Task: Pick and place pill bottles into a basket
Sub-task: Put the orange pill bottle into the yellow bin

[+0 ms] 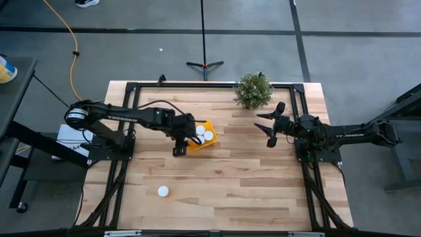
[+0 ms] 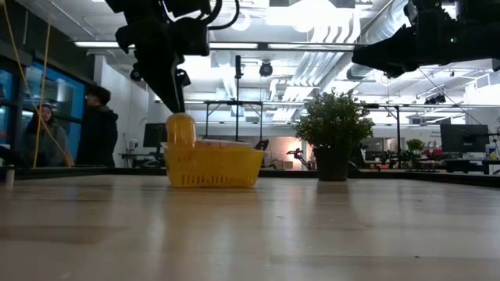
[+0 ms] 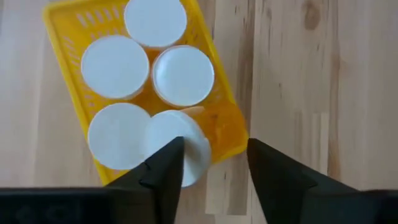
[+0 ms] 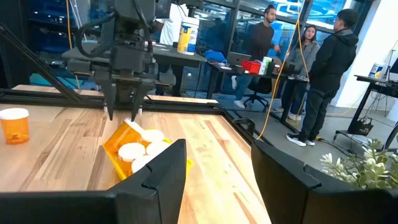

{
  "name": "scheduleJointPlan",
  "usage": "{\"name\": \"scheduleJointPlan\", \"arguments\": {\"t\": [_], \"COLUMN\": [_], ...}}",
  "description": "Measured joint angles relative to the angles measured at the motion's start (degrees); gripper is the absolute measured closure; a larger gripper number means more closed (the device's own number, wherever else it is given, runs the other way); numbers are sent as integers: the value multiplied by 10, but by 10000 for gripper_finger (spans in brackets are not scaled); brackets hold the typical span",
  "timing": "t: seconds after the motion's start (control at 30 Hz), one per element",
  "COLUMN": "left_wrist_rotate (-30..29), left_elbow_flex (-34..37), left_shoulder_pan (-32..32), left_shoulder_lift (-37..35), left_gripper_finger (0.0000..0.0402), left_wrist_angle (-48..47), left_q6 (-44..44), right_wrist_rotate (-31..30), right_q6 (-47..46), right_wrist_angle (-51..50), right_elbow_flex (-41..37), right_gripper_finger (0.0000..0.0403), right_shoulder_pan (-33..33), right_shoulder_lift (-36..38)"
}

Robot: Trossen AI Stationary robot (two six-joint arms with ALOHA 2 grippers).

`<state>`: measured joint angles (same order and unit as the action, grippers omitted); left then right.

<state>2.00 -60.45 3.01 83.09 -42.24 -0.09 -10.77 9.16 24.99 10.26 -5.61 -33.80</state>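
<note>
Table (image 1: 230,178) of pale planks is framed by a black rail. Basket (image 1: 200,138) with five pill bottles (image 3: 115,65) sits centre-left beneath the released left gripper (image 1: 179,139); one bottle (image 1: 162,191) stands apart. Right gripper (image 1: 271,125) is spread, empty. People (image 4: 323,81) are seen in the room.

Five white-capped translucent orange pill bottles (image 3: 115,65) fill the small yellow slotted plastic basket (image 3: 62,37); sixth bottle (image 1: 162,191) stands well apart.

Grey floor (image 1: 355,26) w/ dark seams, orange cable (image 1: 66,29), tripod (image 1: 204,64). Bright ceiling lights (image 2: 273,19), ducts (image 2: 367,23), glass walls (image 4: 205,18), desks (image 4: 180,59), people (image 4: 326,74) standing.
</note>
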Motion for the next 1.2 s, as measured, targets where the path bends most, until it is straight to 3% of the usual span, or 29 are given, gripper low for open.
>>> {"name": "scheduleJointPlan", "arguments": {"t": [0.23, 0.6, 0.97, 1.2], "left_wrist_rotate": [0, -30, 9, -99], "left_elbow_flex": [-11, -80, -86, -85], "left_shoulder_pan": [0, 0, -4, -55], "left_shoulder_lift": [4, 3, 3, 3], "left_gripper_finger": [242, 248, 245, 245], "left_wrist_angle": [-14, -95, -247, -274], "left_q6": [19, 28, -94, -145], "right_wrist_rotate": [0, 0, 0, 0], "right_q6": [0, 1, -1, -2], "right_wrist_angle": [0, -1, -7, -15], "right_elbow_flex": [0, 0, 0, 0], "right_gripper_finger": [231, 231, 231, 231], "right_shoulder_pan": [0, 0, 0, 0], "right_shoulder_lift": [0, 0, 0, 0]}}
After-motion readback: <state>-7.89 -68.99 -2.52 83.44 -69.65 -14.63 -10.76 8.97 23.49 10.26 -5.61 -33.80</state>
